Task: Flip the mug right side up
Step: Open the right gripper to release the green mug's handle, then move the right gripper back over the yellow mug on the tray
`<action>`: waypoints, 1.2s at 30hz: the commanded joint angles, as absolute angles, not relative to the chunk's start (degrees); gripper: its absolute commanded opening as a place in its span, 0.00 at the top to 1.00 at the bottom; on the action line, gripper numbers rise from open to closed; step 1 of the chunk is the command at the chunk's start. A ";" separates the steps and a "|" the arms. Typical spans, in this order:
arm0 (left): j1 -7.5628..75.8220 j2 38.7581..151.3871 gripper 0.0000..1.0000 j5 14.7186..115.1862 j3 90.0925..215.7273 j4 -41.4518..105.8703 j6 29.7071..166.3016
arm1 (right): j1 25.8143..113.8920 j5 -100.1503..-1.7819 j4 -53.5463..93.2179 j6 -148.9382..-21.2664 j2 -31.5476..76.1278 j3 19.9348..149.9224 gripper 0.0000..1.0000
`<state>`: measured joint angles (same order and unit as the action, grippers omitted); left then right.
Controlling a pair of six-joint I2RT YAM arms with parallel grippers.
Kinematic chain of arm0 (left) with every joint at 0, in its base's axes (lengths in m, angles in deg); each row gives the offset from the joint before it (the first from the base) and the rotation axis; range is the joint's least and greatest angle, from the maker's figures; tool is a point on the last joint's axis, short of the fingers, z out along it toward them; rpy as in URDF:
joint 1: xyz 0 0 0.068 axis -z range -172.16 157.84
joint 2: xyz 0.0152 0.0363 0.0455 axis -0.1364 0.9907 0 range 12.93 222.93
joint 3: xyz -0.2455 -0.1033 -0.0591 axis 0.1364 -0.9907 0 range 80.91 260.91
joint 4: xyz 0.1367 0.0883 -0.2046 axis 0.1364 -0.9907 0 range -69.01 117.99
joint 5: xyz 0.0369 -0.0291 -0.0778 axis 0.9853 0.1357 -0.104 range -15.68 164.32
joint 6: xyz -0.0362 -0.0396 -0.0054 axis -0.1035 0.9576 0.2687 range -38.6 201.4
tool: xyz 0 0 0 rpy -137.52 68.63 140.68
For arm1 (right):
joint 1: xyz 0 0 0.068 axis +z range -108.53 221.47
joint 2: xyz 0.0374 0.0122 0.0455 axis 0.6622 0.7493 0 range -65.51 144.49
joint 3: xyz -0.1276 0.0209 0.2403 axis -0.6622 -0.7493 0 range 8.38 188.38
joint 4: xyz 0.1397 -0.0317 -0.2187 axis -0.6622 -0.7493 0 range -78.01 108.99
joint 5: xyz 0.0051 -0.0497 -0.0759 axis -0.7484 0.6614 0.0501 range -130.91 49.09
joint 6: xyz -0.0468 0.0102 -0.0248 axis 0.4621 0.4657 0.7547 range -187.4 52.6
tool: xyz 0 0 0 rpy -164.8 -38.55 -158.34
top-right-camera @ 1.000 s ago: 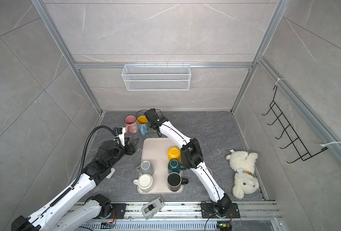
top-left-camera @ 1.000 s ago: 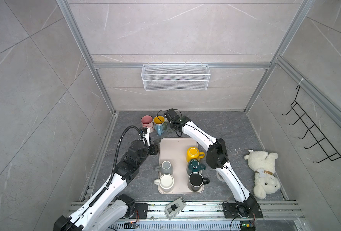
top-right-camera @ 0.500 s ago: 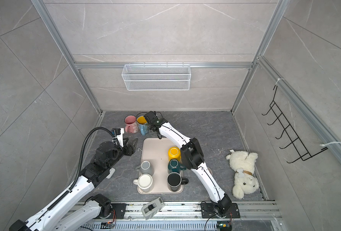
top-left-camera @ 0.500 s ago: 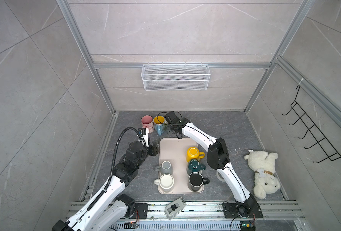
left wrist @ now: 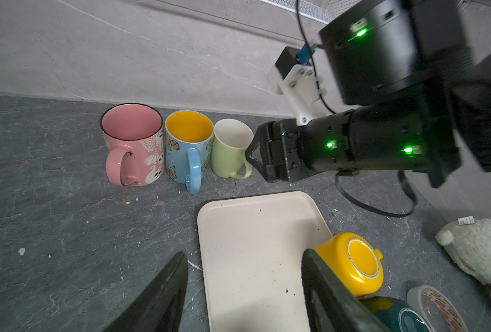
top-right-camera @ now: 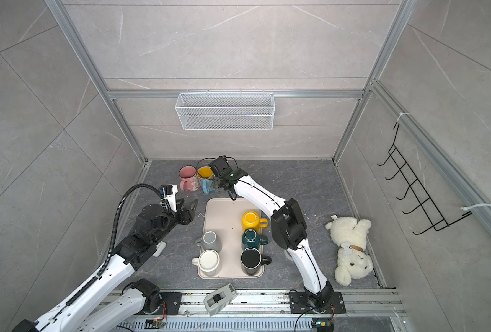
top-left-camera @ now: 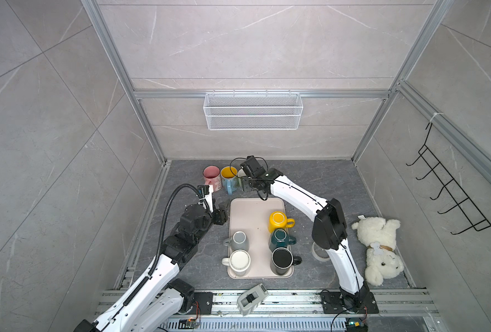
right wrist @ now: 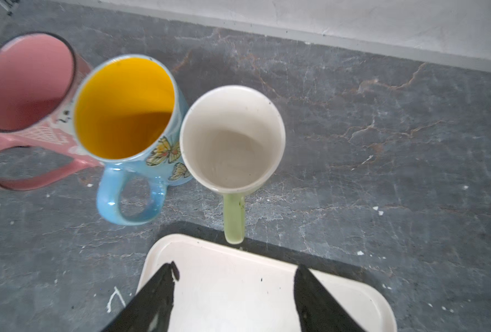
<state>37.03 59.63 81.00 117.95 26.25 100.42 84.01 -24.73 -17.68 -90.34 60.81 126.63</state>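
Grey stone-patterned floor (top-left-camera: 310, 178) carries everything here. Farthest left, the left gripper (left wrist: 243, 253) hovers near the far left corner of the tray (top-left-camera: 248, 212), its jaws spread wide with nothing between them. Along the far side stands a row of three upright mugs, mouths up and handles pointing near: a pink mug (left wrist: 132, 123), a blue mug (left wrist: 188, 129) with a yellow inside just beside it, then the pale green mug (left wrist: 230, 149) at the right end, close against the blue one, its handle reaching toward the tray's far edge. The right gripper (right wrist: 235, 267) hangs just near of that green mug, above the tray's far edge, its jaws wide apart and empty, clear of the handle. On the tray's right side a yellow mug (top-left-camera: 277, 221) and a teal mug (top-left-camera: 279, 238) sit bottom up; a grey mug (top-left-camera: 238, 241), a white mug (top-left-camera: 239, 260) and a black mug (top-left-camera: 281, 258) fill the near half. Far right lies a white teddy bear (top-left-camera: 378, 247).
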 commanded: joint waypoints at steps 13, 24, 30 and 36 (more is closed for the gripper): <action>36.85 60.79 0.22 75.47 119.90 24.15 104.76 | 84.55 -25.75 -10.17 -91.71 26.54 94.92 0.27; 36.81 62.37 0.22 77.53 120.62 23.29 103.20 | 84.54 -26.89 -16.09 -98.24 7.03 80.27 0.26; 36.82 64.21 0.22 78.80 121.42 23.16 104.16 | 84.57 -26.85 -18.40 -100.82 2.48 77.36 0.26; 36.84 64.76 0.23 80.78 121.84 22.46 104.16 | 84.45 -29.24 -18.21 -103.56 -0.75 74.90 0.27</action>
<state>37.05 64.79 78.90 119.10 22.56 103.92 84.32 -27.70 -17.07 -101.14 1.03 76.06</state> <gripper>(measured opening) 0.770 0.738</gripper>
